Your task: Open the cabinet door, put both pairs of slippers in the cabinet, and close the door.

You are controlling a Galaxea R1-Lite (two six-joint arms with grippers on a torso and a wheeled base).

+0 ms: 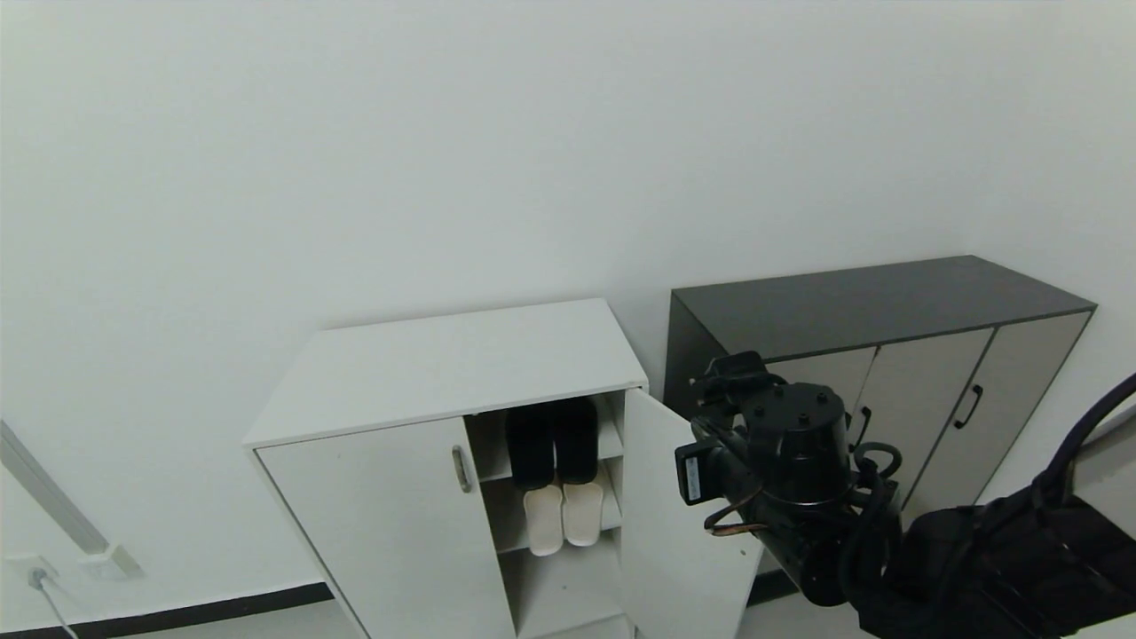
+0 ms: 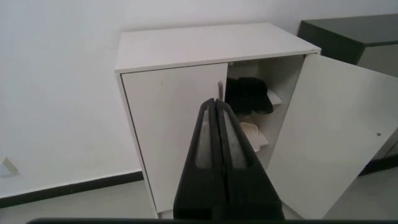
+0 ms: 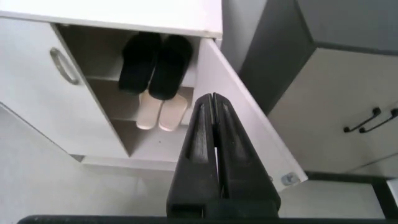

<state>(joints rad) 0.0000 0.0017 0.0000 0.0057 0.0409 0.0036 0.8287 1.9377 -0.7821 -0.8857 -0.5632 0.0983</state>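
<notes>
The white cabinet (image 1: 444, 364) stands against the wall with its right door (image 1: 674, 532) swung open and its left door (image 1: 382, 524) closed. A black pair of slippers (image 1: 552, 439) lies on the upper shelf. A white pair of slippers (image 1: 562, 515) lies on the shelf below. My right gripper (image 3: 214, 99) is shut and holds nothing; it hangs in front of the open door (image 3: 249, 118), apart from it. My left gripper (image 2: 216, 102) is also shut and holds nothing, and it faces the closed left door a short way off. Both pairs appear past it: black slippers (image 2: 249, 94), white slippers (image 2: 252, 132).
A dark cabinet (image 1: 870, 302) with grey doors stands to the right of the white one, close behind the open door. A wall socket with a cable (image 1: 34, 575) sits low at the left. The lowest shelf (image 1: 568, 590) holds nothing.
</notes>
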